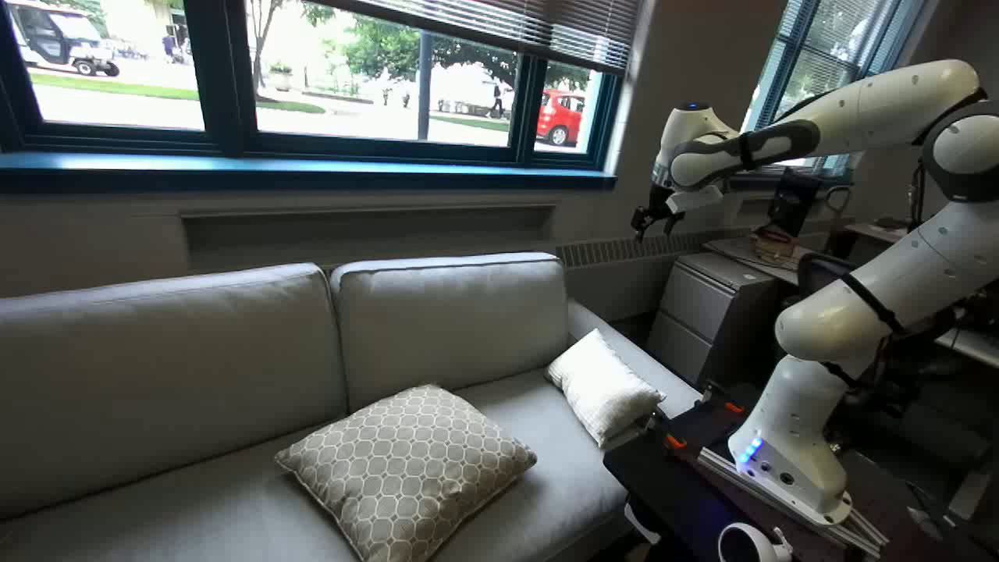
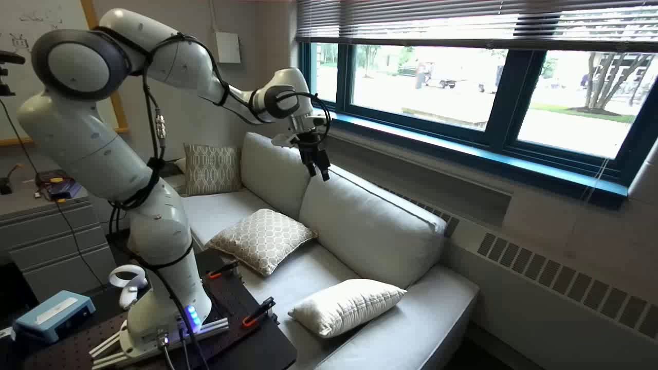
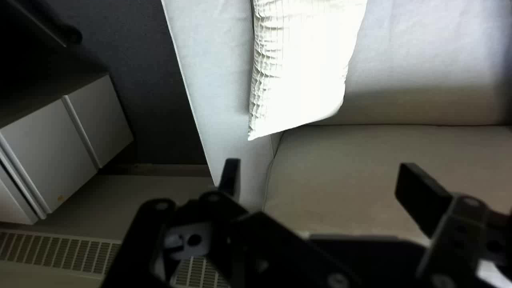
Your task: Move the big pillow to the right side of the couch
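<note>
The big pillow [image 1: 414, 460], square with a beige lattice cover, lies flat on the couch [image 1: 449, 320] seat. It also shows in an exterior view [image 2: 264, 239], near the middle of the couch [image 2: 372, 231]. It is out of view in the wrist view. My gripper [image 1: 655, 228] hangs in the air above the couch's back, pointing down, apart from both pillows; it also shows in an exterior view [image 2: 319, 174]. In the wrist view the gripper [image 3: 318, 172] has its fingers wide apart with nothing between them, over the couch's back cushion [image 3: 360, 180].
The smaller white pillow [image 1: 597, 386] leans by the couch arm; it shows in an exterior view [image 2: 347, 306] and the wrist view [image 3: 304, 64]. Another patterned pillow [image 2: 212, 169] stands at the couch's far end. The windowsill [image 2: 462, 149] and radiator run behind. A filing cabinet [image 1: 702, 304] stands beside the couch.
</note>
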Tool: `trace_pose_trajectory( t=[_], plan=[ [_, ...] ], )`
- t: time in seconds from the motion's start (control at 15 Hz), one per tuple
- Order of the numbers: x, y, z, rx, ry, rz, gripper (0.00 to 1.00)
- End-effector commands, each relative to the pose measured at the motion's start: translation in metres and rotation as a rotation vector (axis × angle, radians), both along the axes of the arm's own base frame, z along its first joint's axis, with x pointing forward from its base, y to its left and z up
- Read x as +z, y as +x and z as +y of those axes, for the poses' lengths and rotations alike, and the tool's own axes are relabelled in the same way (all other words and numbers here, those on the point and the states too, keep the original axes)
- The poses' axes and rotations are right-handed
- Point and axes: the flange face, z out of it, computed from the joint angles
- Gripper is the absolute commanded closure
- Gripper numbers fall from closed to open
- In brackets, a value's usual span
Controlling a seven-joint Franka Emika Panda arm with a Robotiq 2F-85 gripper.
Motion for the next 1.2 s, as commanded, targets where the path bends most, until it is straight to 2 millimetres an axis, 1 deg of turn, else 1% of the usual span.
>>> trace_pose_trajectory(
  t=[0.0, 0.6, 0.8, 0.93, 1.07, 1.13],
  plan=[
    [0.001, 0.0, 0.0, 0.0, 0.0, -0.001, 0.0],
    [0.002, 0.001, 0.0, 0.001, 0.0, -0.004, 0.0],
    [0.004, 0.007, -0.009, -0.022, 0.023, -0.022, 0.0],
    [-0.003, 0.025, -0.016, -0.035, 0.066, -0.07, 0.0],
    [-0.021, 0.049, -0.014, -0.02, 0.113, -0.108, 0.0],
    [-0.034, 0.062, -0.009, -0.011, 0.135, -0.119, 0.0]
  ],
)
